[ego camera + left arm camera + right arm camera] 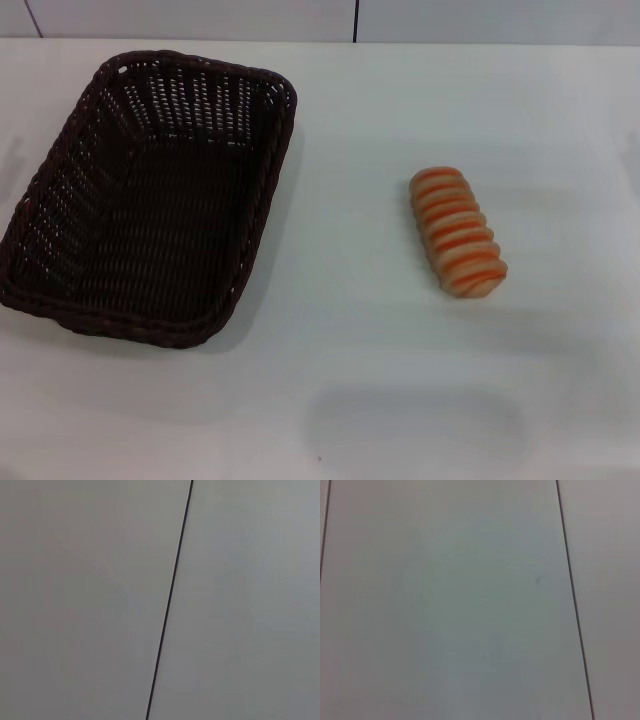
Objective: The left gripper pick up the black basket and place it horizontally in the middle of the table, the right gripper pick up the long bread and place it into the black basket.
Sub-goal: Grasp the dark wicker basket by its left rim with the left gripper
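Note:
The black basket [150,195] is a large dark woven wicker basket on the left side of the white table [360,380], its long axis running roughly front to back and slightly tilted. It is empty. The long bread [457,232], an oblong loaf with orange and cream stripes, lies on the table right of centre, apart from the basket. Neither gripper shows in the head view. The left wrist view and the right wrist view show only pale flat panels with thin dark seams.
A wall with dark vertical seams [356,20] runs behind the table's far edge. Bare tabletop lies between the basket and the bread and along the front.

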You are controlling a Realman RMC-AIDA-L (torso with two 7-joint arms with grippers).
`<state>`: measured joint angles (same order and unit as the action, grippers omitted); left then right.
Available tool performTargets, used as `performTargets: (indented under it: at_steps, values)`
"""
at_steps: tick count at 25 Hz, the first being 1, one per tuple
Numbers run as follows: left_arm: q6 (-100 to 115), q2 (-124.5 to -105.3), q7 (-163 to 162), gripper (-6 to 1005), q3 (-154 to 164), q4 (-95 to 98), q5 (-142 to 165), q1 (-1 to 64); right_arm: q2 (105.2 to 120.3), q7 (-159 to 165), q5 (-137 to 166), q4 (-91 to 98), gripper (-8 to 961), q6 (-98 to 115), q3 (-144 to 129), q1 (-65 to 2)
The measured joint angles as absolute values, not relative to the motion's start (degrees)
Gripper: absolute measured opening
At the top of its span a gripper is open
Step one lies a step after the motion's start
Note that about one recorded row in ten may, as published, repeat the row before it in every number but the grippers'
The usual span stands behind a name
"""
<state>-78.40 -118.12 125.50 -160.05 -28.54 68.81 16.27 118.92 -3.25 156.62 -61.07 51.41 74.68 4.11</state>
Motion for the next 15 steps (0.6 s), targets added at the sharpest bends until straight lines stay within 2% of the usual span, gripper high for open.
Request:
performTargets:
  at_steps: [15]
  values:
    - [-78.01,-118.06,123.11,676,-159.25,-29.27,68.84,16.92,118.91,-3.25,156.53,-60.95,726,51.25,75.05,3.69]
